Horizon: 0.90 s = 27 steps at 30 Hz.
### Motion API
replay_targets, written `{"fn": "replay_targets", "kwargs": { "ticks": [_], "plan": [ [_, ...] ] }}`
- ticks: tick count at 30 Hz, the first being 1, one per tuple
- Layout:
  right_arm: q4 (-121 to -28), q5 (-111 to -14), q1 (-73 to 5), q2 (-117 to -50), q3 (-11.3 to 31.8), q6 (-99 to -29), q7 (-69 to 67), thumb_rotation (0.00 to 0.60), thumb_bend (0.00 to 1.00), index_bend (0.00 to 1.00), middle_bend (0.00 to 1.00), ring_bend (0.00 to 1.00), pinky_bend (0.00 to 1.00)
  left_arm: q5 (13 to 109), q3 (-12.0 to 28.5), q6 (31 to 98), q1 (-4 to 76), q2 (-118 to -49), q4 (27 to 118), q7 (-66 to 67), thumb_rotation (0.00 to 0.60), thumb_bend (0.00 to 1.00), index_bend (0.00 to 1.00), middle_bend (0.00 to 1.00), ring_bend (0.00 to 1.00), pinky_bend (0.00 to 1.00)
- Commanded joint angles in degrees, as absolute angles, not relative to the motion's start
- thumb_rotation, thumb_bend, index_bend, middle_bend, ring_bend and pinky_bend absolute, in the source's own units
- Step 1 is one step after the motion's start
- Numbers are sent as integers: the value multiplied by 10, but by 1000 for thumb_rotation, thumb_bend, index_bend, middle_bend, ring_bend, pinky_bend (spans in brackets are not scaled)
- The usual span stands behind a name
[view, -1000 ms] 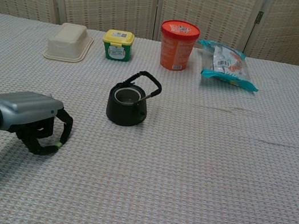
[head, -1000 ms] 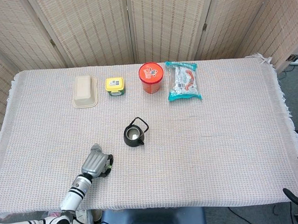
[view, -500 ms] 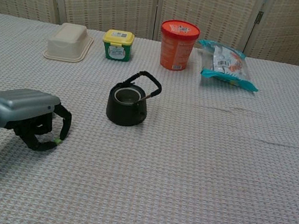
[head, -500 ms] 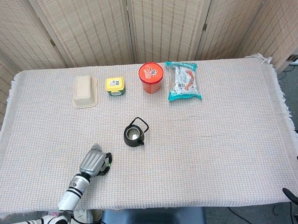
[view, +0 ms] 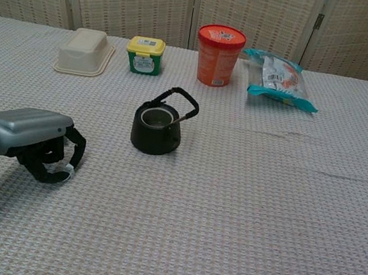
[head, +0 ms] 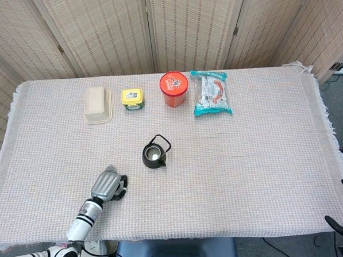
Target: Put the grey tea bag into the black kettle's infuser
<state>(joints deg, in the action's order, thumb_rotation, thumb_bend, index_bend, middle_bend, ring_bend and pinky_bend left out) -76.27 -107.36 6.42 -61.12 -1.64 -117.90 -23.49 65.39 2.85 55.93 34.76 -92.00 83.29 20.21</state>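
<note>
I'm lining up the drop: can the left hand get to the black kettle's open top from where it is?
Probably yes. The left hand sits in front and to the left of the black kettle, with only bare tablecloth between them. The kettle's handle is tilted back, leaving the infuser uncovered.

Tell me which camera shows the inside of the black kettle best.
The head view: it looks almost straight down into the black kettle, so the pale inside of its infuser shows. The chest view sees the kettle from the side, larger, with its raised handle and rim clear, but only a sliver of the inside.
</note>
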Motion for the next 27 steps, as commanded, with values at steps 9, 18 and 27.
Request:
{"fn": "replay_targets", "kwargs": {
  "ticks": [9,18,27],
  "plan": [
    [-766,-1074,63,-610,-16,-1176,-230,600,103,0,0,0,0,654,31,562,343,-917,837,200,600,463,613,1000,1000,1000],
    [-770,-1075,62,-609,-16,-1173,-227,600,103,0,0,0,0,658,33,571,339,-911,849,204,600,484,629,1000,1000,1000],
    [-766,-1073,63,-608,-16,-1178,-239,600,103,0,0,0,0,660,50,615,341,-860,939,270,600,483,629,1000,1000,1000]
  ]
}}
